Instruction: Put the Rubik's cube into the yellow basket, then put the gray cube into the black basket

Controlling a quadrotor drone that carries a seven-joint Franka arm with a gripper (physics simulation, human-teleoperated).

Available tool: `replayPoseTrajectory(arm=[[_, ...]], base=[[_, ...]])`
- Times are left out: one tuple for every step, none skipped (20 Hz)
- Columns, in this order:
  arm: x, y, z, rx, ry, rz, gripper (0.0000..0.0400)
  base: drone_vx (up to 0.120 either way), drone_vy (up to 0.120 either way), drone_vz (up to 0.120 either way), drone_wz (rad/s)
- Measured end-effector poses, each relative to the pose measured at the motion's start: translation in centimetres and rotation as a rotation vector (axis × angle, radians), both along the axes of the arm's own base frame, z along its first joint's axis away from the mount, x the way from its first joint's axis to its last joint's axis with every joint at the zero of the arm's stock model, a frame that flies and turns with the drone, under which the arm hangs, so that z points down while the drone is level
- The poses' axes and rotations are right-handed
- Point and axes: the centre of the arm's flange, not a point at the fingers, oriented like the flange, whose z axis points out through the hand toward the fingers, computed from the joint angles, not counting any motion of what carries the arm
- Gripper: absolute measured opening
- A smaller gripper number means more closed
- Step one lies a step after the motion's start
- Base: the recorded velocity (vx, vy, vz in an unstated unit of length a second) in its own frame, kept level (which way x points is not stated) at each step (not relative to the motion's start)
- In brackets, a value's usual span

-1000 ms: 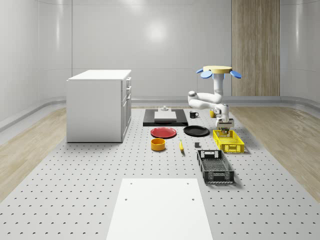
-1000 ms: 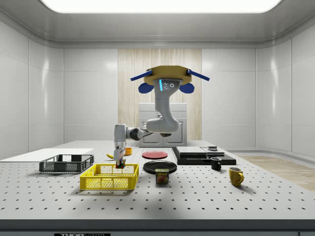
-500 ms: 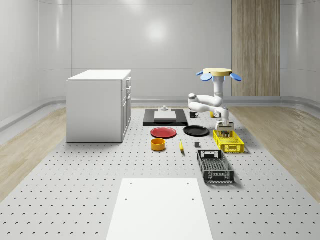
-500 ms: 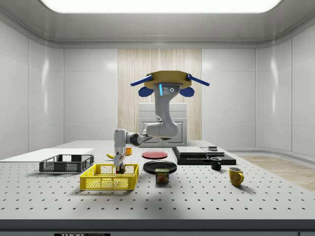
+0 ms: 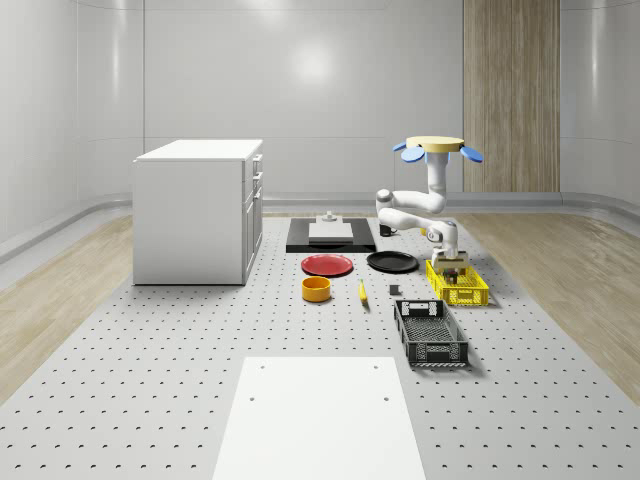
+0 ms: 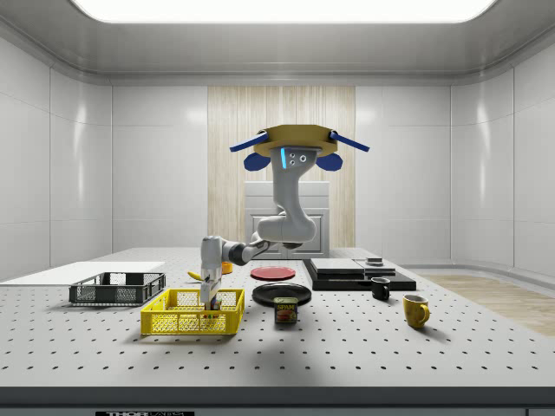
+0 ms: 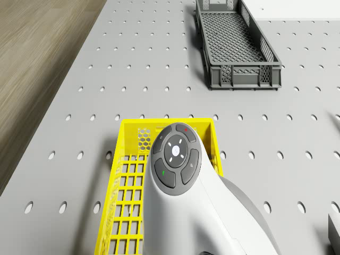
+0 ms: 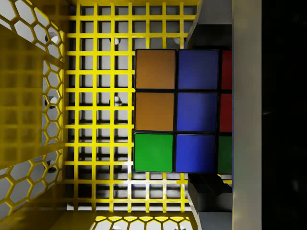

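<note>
Drone (image 6: pixel 290 139) hovers beside yellow basket (image 6: pixel 192 313); gripper (image 6: pixel 208 305) inside, apparently pinching Rubik's cube (image 8: pixel 182 110); release comes next.

Drone (image 6: pixel 299 139): flat tan disc body with blue rotor blades sticking out around the rim, and below it a light gray housing with a vertical glowing blue strip and small dark round dots on its face. Arm (image 6: pixel 282 221) hanging under the drone: glossy white rounded segments with gray joint sections. Wrist end cap (image 7: pixel 176 154), at the far end of the arm from the drone, is a dark gray round pad with a pale center button ringed by four segments, one with a red dot and one with a green dot.
</note>
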Motion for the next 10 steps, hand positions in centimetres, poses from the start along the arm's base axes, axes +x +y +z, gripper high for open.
replayPoseTrajectory(arm=[[0.0,0.0,0.1,-0.001,0.0,0.0,0.0365],[0.0,0.0,0.0,-0.001,0.0,-0.001,0.0373],[0.0,0.0,-0.1,-0.001,0.001,-0.001,0.0379],[0.0,0.0,-0.3,-0.002,0.001,-0.002,0.0384],[0.0,0.0,-0.6,-0.002,0.001,-0.002,0.0387],[0.0,0.0,-1.0,-0.002,0.001,-0.002,0.039],[0.0,0.0,-1.3,-0.003,0.001,-0.003,0.0392],[0.0,0.0,-1.7,-0.003,0.001,-0.003,0.0394],[0.0,0.0,-2.1,-0.003,0.001,-0.003,0.0395],[0.0,0.0,-2.4,-0.003,0.001,-0.003,0.0396]], base=[[0.0,0.0,0.0,0.0],[0.0,0.0,0.0,0.0],[0.0,0.0,0.0,0.0],[0.0,0.0,0.0,0.0],[0.0,0.0,0.0,0.0],[0.0,0.0,0.0,0.0],[0.0,0.0,0.0,0.0],[0.0,0.0,0.12,0.0],[0.0,0.0,0.12,0.0],[0.0,0.0,0.12,0.0]])
